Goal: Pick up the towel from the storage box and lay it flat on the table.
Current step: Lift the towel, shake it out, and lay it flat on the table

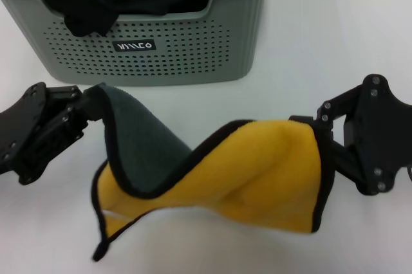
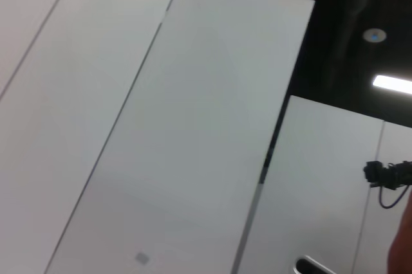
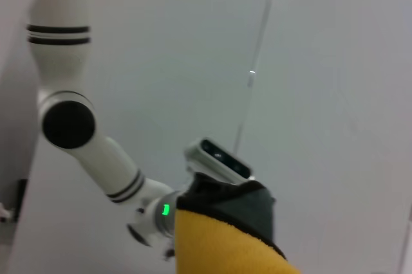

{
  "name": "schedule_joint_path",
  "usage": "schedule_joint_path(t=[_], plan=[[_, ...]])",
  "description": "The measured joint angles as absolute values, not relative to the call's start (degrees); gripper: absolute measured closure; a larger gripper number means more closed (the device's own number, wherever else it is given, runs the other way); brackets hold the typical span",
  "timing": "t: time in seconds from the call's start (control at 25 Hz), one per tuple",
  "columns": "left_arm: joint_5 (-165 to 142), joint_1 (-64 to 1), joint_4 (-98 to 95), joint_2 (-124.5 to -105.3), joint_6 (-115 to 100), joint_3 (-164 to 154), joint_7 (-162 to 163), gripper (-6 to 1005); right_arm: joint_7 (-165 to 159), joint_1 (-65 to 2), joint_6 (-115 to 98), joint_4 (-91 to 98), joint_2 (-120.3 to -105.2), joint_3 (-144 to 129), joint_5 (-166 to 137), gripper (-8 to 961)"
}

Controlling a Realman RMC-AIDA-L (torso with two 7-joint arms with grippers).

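Towel [image 1: 257, 177] out of storage box [image 1: 161, 49], stretched between both grippers above table [image 1: 335, 36], long axis left-right, sagging mid-span, yellow face front, grey-green reverse folded over at left. Left gripper [image 1: 82, 110] clamped on left corner; right gripper [image 1: 317, 126] clamped on right edge. Box label lettering unreadable.

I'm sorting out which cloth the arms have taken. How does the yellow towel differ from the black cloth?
The towel is yellow with black binding and a grey-green reverse; the black cloth is plain black. The towel hangs outside the storage box, stretched between the left gripper and right gripper; the black cloth lies bunched in the box, draped over its dipped front rim, untouched. Both are soft cloths.
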State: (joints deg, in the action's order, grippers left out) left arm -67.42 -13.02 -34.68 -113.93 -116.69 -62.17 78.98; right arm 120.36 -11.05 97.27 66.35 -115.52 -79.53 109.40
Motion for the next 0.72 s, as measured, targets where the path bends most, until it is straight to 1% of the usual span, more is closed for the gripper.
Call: schedule_joint_path(t=[0.12,0.24,0.36,0.4,0.44,0.48,0.52,0.72], plan=[[-66.66,-10.65,-39.61,-114.83,-116.75,-62.3,82.51,988,118.74,-11.17,99.28,68.9,-115.54,-79.56,109.5,926],[-64.12,-6.71,-44.69,-115.34,-116.8,-64.33,84.06,989,116.2,-10.79,100.28,72.07,-115.55,-79.74,110.08,926],[-59.31,-2.7,-50.49,-114.77,-116.87,-69.75,84.74,989,113.87,-10.41,102.03,74.75,-115.55,-80.5,111.7,925],[-59.31,-2.7,-50.49,-114.77,-116.87,-69.75,84.74,989,113.17,-10.29,102.52,75.32,-115.53,-80.86,112.22,925],[-56.34,0.2,-54.25,-114.19,-116.9,-72.83,84.8,988,112.44,-10.19,102.91,75.9,-115.51,-81.23,112.73,925],[-55.19,1.85,-55.95,-114.04,-116.9,-73.74,84.81,988,111.84,-9.99,103.14,76.47,-115.49,-81.71,113.11,925],[-54.27,3.62,-57.65,-113.97,-116.9,-74.4,84.81,988,111.36,-9.82,103.31,76.84,-115.48,-82.33,113.43,925],[-53.22,7.47,-60.16,-114.42,-116.9,-74.8,85.27,988,110.92,-9.06,103.63,74.76,-115.39,-84.66,113.97,924]])
